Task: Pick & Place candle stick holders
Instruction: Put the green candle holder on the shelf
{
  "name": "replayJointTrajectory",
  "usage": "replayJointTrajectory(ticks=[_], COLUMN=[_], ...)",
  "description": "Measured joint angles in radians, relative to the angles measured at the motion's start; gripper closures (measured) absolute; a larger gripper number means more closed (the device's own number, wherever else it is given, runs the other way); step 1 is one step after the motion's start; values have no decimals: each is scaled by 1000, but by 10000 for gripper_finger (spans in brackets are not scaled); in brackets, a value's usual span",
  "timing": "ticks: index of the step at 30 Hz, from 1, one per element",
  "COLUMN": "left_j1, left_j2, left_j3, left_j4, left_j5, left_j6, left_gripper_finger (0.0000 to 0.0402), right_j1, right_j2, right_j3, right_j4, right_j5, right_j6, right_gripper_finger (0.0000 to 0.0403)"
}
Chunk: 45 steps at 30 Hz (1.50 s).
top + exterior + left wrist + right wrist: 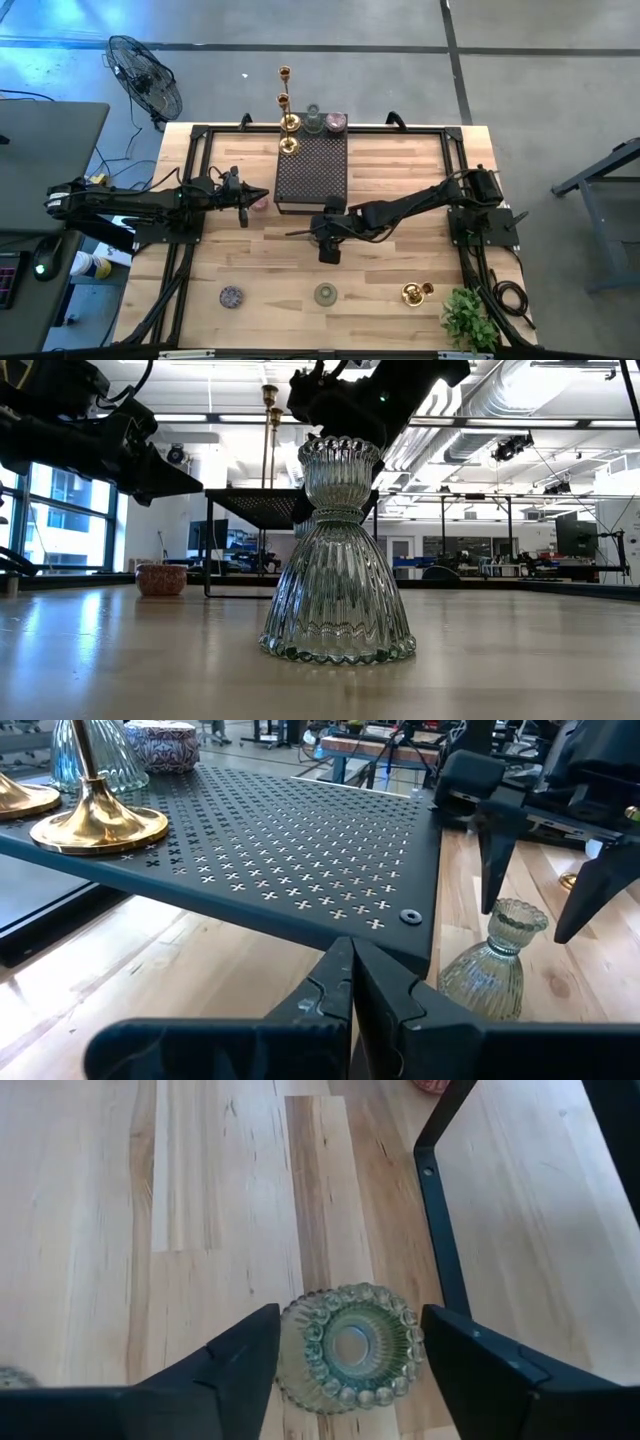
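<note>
you've got: dark perforated box [311, 172] mid-tabletop [400, 250], toward far edge | leafy plant [468, 318] at near right corner | fan [145, 78] on floor, off far left

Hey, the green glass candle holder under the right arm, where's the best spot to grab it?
Probably the narrow waist between cup and flared skirt of the green glass holder, from straight above. It stands upright, and the right gripper already straddles it, open, so closing there should keep it from slipping.
</note>
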Motion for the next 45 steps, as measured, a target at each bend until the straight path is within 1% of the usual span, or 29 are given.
replayJointTrajectory(ticks=[5, 10, 21, 25, 29, 33, 37, 41, 45], left_j1=[0, 0, 0, 0, 0, 0, 0, 0, 0], left_j2=[0, 0, 0, 0, 0, 0, 0, 0, 0], left_j3=[0, 0, 0, 0, 0, 0, 0, 0, 0], left_j4=[0, 0, -2, -2, -2, -2, -2, -2, -2], left_j5=[0, 0, 1, 3, 3, 3, 3, 3, 4], left_j6=[0, 0, 0, 0, 0, 0, -1, -1, -1], left_gripper_finger=[401, 401, 401, 401, 401, 401, 401, 401, 401], right_j1=[1, 4, 35, 43, 48, 48, 48, 48, 47], right_j2=[0, -9, -27, -27, -27, -27, -27, -21, -20], right_j3=[0, 1, 0, 0, -2, -2, -2, -11, -45], right_j4=[-4, -21, -83, -86, -97, -114, -112, -76, -4], right_j5=[-12, -38, -71, -53, -37, -43, -33, -45, -81], right_j6=[1, 6, 94, 112, 127, 170, 181, 169, 156], right_gripper_finger=[196, 211, 210, 210, 197, 165, 137, 132, 142])
